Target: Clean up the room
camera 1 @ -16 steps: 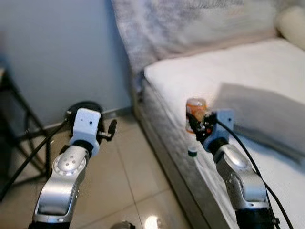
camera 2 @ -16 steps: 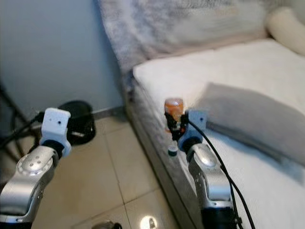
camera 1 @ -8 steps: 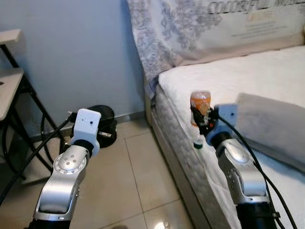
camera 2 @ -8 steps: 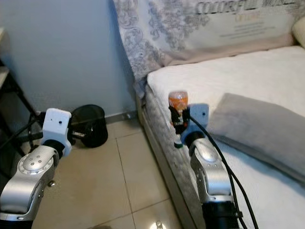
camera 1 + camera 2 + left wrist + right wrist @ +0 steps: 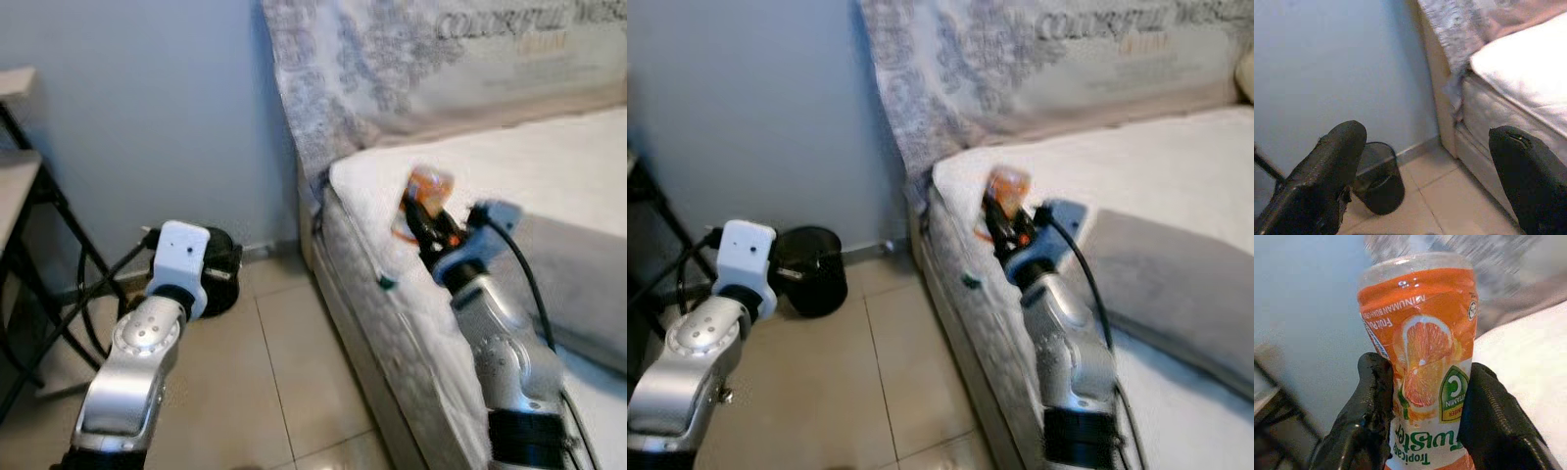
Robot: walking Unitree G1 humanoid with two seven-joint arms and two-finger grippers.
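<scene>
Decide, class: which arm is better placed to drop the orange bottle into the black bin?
Right. The right gripper already clamps the orange bottle. The left gripper is open and empty, though nearer the black bin on the floor.

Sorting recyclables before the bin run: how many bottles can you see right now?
1. An orange juice bottle is clamped in the right gripper above the bed's edge, tilted, its cap end hanging down. Others may lie out of view.

The bottle (image 5: 1422, 367) wears an orange label with a sliced-orange picture and a green badge, between black fingers (image 5: 1364, 416). The bin (image 5: 813, 269) is black, the wall (image 5: 147, 108) pale blue, the folded blanket (image 5: 1176, 284) grey.
</scene>
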